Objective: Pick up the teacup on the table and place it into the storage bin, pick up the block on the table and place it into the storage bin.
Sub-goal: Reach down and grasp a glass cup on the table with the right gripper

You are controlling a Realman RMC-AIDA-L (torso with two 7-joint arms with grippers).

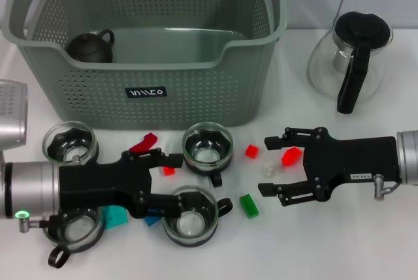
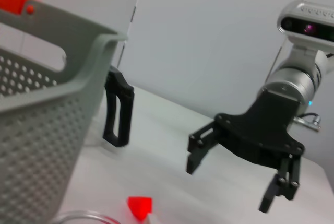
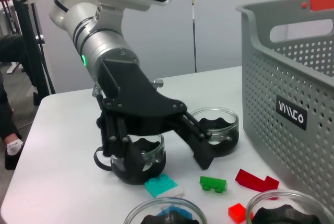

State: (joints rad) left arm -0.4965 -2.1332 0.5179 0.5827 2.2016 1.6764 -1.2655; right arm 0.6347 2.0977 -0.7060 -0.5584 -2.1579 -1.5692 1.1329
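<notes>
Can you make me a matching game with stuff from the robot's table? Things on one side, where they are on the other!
Things:
1. black teapot
2. glass jug
3. green block
4. left end effector

Places:
A. on the table beside the storage bin, toward the robot's right
B. open above the teacups, near the front of the table
C. inside the storage bin
D. on the table between the two end effectors

Pairs: 1-C, 2-A, 3-D, 4-B
</notes>
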